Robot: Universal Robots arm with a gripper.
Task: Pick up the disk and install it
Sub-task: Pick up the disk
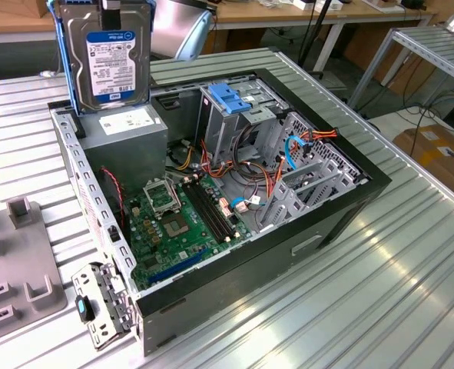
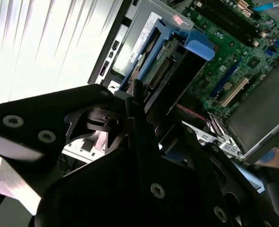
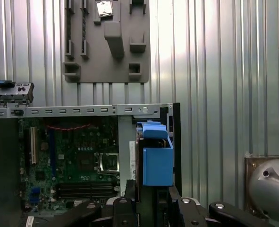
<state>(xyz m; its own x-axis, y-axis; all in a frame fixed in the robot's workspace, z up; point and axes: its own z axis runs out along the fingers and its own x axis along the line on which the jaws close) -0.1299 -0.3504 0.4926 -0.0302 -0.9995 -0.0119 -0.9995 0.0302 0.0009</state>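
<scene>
Ribbed metal table carries an open computer case; at its eleven o'clock in the exterior view, the gripper, fingers clamped on the upright disk, hangs over the power supply.

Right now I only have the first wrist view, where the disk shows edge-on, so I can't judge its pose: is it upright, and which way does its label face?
Observer: In the exterior view the disk hangs upright, held at its top edge. Its white-and-blue label faces that camera.
Operator: What stands beside it inside the case?
Observer: A metal cage topped by a blue handle stands toward the exterior view's right of the disk, past the grey box with the white sticker.
</scene>
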